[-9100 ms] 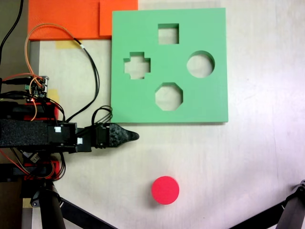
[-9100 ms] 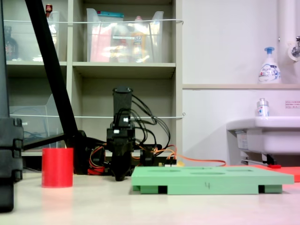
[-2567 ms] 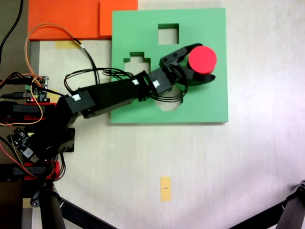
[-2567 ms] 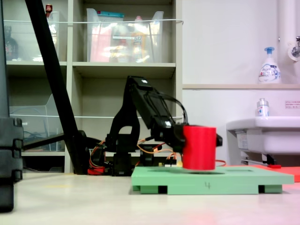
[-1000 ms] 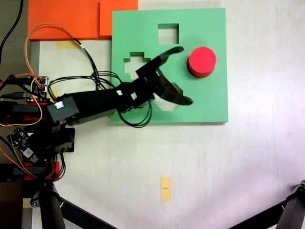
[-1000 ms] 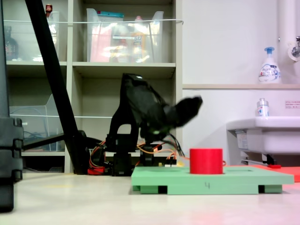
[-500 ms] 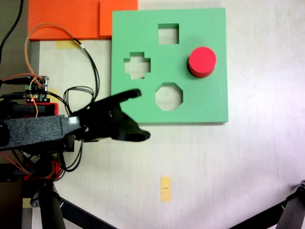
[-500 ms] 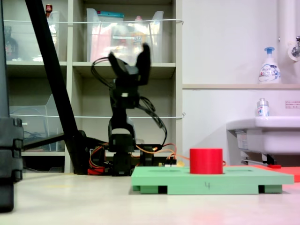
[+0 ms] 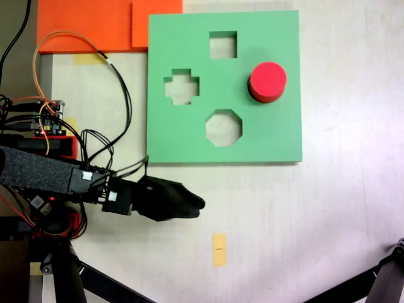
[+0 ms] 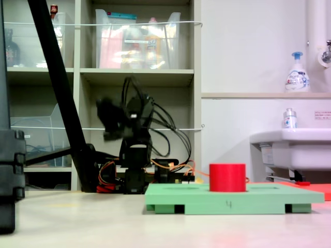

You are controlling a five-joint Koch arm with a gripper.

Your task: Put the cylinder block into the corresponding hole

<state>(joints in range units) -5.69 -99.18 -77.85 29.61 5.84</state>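
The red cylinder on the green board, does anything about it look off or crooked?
Nothing stands out. The cylinder sits upright in the round hole of the board, its top level in the second exterior view, and part of it rises above the board's surface. The claw is off the board, apart from it.

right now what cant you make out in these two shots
- Tool: motion-blurred in the second exterior view; open or shut is unclear in both exterior views.
- Circular hole: covered by the red cylinder in the first exterior view.
- Cylinder's seating depth: hidden inside the green board in the second exterior view.
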